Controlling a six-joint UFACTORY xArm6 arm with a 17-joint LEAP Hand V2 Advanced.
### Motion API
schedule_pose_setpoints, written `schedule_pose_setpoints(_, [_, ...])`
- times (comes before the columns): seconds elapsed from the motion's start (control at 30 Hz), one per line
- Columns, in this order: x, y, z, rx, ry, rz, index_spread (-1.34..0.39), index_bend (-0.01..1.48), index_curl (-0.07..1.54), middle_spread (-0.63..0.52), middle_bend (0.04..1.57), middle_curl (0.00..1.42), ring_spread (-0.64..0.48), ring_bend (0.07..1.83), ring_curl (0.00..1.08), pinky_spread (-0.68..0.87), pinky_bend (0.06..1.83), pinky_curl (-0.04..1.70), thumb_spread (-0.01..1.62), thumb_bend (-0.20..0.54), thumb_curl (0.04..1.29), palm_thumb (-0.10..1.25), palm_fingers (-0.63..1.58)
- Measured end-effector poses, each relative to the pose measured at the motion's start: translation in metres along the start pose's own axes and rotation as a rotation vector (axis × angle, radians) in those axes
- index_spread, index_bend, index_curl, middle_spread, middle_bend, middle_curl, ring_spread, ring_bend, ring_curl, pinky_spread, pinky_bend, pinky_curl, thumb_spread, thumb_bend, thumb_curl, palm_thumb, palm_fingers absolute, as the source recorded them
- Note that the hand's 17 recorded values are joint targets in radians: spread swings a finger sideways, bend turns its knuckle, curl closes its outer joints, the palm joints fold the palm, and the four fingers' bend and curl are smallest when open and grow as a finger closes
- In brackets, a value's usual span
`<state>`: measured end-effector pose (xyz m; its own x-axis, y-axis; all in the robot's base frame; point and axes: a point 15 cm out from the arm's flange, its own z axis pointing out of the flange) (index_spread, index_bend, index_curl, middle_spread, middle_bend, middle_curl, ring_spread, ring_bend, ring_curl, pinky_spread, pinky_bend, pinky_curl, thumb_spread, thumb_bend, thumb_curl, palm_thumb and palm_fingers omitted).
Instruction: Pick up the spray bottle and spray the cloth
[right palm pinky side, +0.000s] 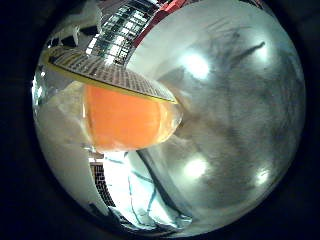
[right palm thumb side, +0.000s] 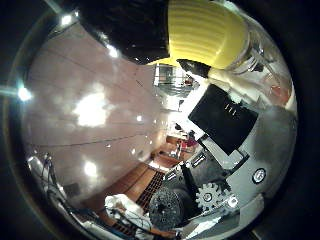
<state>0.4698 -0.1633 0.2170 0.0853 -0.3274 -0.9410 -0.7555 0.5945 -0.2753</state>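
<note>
The spray bottle's orange body (right palm pinky side: 122, 115) fills the middle of the right little finger side palm view, close to the palm. A flat grid-patterned piece with a yellow edge (right palm pinky side: 105, 72) lies across it. In the right thumb side palm view a yellow ribbed part (right palm thumb side: 205, 30) and a black part (right palm thumb side: 130, 25) of the bottle sit against the palm. My hand (right palm thumb side: 225, 120) shows its black and white fingers curled beside the yellow part. A pale checked cloth (right palm pinky side: 135, 195) lies on the shiny table beyond the bottle.
The glossy table top (right palm pinky side: 235, 110) reflects ceiling lights and spreads wide past the bottle. In the thumb side view the room's ceiling with its lights (right palm thumb side: 90, 110) shows, with room furniture (right palm thumb side: 175, 150) far below it.
</note>
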Motion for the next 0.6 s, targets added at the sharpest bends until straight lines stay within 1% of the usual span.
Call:
schedule_pose_setpoints(0.13, [-0.021, -0.007, 0.001, -0.012, 0.005, -0.025, -0.19, 1.15, 0.75, -0.07, 1.32, 0.68, -0.17, 1.42, 0.63, -0.19, 1.25, 0.81, 0.95, -0.009, 0.54, 1.08, 1.18])
schedule_pose_setpoints(0.23, [-0.040, -0.006, 0.003, -0.042, 0.020, -0.034, -0.18, 1.18, 0.75, -0.07, 1.35, 0.67, -0.16, 1.44, 0.64, -0.18, 1.23, 0.89, 0.97, -0.011, 0.56, 1.10, 1.17])
schedule_pose_setpoints(0.33, [-0.050, 0.005, 0.002, -0.112, 0.064, -0.056, -0.18, 1.20, 0.74, -0.06, 1.36, 0.65, -0.16, 1.45, 0.63, -0.17, 1.21, 0.96, 0.99, -0.012, 0.58, 1.10, 1.17])
schedule_pose_setpoints(0.43, [-0.068, 0.004, -0.009, -0.182, 0.138, -0.096, -0.17, 1.20, 0.73, -0.06, 1.37, 0.64, -0.15, 1.46, 0.63, -0.16, 1.17, 1.04, 0.99, -0.012, 0.59, 1.10, 1.17])
schedule_pose_setpoints(0.53, [-0.080, 0.015, -0.021, -0.277, 0.216, -0.068, -0.17, 1.22, 0.73, -0.07, 1.37, 0.63, -0.15, 1.47, 0.63, -0.16, 1.14, 1.10, 0.99, -0.012, 0.61, 1.10, 1.17])
schedule_pose_setpoints(0.6, [-0.103, 0.017, -0.030, -0.333, 0.267, -0.080, -0.17, 1.22, 0.72, -0.07, 1.38, 0.63, -0.15, 1.47, 0.63, -0.16, 1.12, 1.14, 0.99, -0.012, 0.62, 1.11, 1.17])
